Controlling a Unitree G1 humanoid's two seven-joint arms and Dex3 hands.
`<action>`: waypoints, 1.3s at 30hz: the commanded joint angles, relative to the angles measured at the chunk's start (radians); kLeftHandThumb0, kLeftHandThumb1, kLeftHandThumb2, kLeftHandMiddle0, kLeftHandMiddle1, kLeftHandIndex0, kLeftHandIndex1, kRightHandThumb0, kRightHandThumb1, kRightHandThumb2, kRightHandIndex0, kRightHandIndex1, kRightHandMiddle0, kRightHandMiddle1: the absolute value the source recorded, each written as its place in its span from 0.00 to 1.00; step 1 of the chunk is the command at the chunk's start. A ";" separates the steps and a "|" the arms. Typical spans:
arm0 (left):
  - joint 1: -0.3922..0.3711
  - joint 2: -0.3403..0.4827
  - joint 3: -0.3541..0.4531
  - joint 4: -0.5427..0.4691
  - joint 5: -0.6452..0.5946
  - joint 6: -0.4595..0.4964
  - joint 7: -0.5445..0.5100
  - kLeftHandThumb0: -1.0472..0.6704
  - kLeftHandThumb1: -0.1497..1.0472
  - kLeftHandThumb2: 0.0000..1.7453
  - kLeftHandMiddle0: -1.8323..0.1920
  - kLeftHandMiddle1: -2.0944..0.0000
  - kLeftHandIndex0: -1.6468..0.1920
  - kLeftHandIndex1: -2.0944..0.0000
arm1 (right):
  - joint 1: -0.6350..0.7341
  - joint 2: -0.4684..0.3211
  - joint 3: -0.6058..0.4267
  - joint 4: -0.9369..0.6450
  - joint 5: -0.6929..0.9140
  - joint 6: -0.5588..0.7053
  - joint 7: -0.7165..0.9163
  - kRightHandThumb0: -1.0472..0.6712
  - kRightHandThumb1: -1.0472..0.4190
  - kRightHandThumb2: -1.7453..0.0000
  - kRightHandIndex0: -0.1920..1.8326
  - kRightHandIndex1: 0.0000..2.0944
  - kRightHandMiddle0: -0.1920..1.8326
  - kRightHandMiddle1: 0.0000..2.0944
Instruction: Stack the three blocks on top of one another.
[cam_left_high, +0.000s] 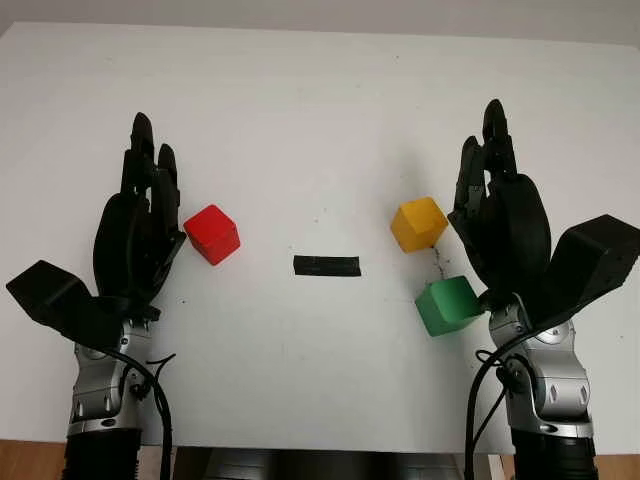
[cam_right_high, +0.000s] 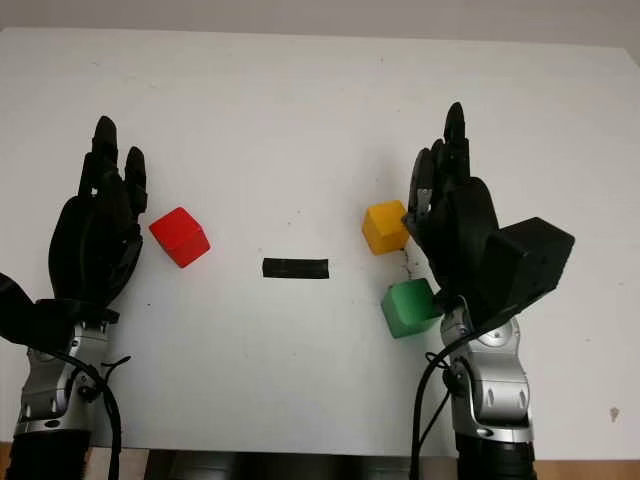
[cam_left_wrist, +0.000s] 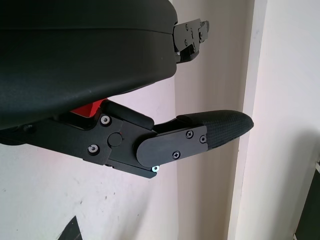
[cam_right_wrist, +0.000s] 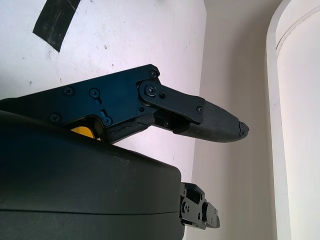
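White tabletop (cam_left_high: 320, 110) stretched away from the robot, and nearest its front edge stood the two metal forearms coming up from below. Just beyond them on the right side lay the green cube-shaped block (cam_left_high: 446, 305), close against the heel of the black three-fingered right hand (cam_left_high: 500, 215). That hand was open over the table, holding nothing, fingers pointing away from the robot. A little farther on, the yellow cube-shaped block (cam_left_high: 418, 224) sat just beside the same hand's inner edge, near the green one but apart from it; whether it touched the hand I could not tell.

Between the two arms, a short strip of black tape (cam_left_high: 327, 266) was stuck flat to the table's middle.

On the other side, the red cube-shaped block (cam_left_high: 212, 234) rested just beside the black three-fingered left hand (cam_left_high: 140, 225), which was likewise open and held nothing. From the left wrist camera a sliver of red showed behind the hand's shell. All three blocks lay singly on the surface, none stacked, the red well apart from the other two.
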 joint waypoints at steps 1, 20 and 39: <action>-0.002 0.001 0.000 -0.009 -0.001 -0.002 0.002 0.15 1.00 0.36 1.00 1.00 1.00 1.00 | -0.003 -0.002 0.000 0.006 -0.001 -0.012 0.001 0.20 0.00 0.58 0.00 0.00 0.00 0.00; 0.003 -0.010 -0.011 -0.013 0.017 -0.018 0.019 0.15 1.00 0.37 1.00 1.00 1.00 1.00 | -0.055 -0.051 -0.030 -0.030 0.002 -0.001 0.022 0.20 0.00 0.66 0.00 0.00 0.01 0.00; 0.008 -0.009 -0.010 -0.008 0.014 -0.027 0.020 0.16 1.00 0.37 1.00 1.00 1.00 1.00 | -0.285 -0.514 -0.010 0.037 -0.266 -0.024 0.233 0.20 0.16 0.97 0.22 0.14 0.11 0.27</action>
